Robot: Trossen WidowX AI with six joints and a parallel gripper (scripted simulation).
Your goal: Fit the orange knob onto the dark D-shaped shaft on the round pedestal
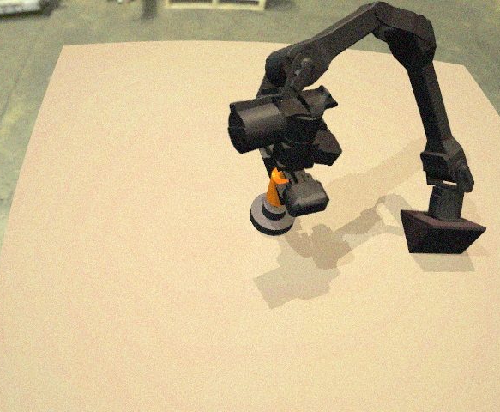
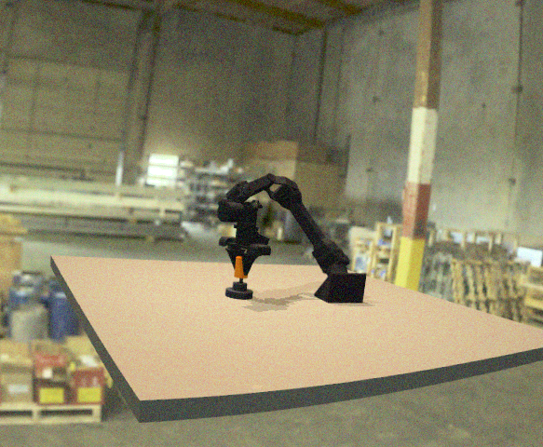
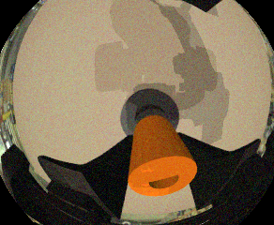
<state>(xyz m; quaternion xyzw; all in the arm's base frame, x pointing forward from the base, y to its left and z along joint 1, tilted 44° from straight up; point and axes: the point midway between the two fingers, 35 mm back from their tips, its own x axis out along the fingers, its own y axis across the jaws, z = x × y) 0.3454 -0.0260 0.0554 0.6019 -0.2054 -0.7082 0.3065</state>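
The orange knob (image 1: 273, 195) (image 2: 238, 268) (image 3: 157, 141) is a tapered piece, upright or nearly so, with a D-shaped hole showing in its upper end in the wrist view. My gripper (image 1: 278, 196) (image 2: 240, 270) (image 3: 155, 138) is shut on it, one dark finger on each side. The round pedestal (image 1: 260, 220) (image 2: 232, 293) (image 3: 127, 115) stands beneath, with a dark raised collar. A short length of dark shaft (image 2: 240, 280) shows between the knob's lower end and the collar, so the knob is above the pedestal. Whether the shaft's tip is in the hole is hidden, as is its flat side.
The arm's base (image 1: 438, 234) (image 2: 345, 287) stands on the pale table (image 1: 129, 287) (image 2: 262, 351), right of the pedestal in the top and exterior views. The arm arches over from there, and its shadow falls beside the pedestal.
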